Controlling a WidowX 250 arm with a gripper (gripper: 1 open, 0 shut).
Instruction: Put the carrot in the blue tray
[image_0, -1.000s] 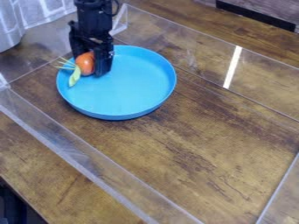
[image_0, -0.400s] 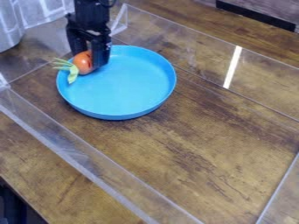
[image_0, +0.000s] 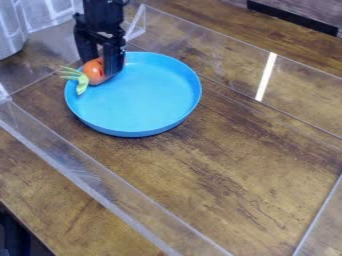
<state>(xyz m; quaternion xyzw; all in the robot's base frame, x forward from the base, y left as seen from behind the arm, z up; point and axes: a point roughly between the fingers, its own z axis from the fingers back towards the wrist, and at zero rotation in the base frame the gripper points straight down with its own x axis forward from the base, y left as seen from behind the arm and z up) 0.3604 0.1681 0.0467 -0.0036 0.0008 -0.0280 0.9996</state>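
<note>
The stubby orange carrot, green top outward, lies on the blue tray's left rim beneath the released claw.

The large round bright blue plastic tray, shallow with a low raised rim, lies flat. The small stubby orange toy carrot with a green leafy top sits at the tray's far-left rim, its orange body inside the edge and its leaves hanging out over the rim.
</note>
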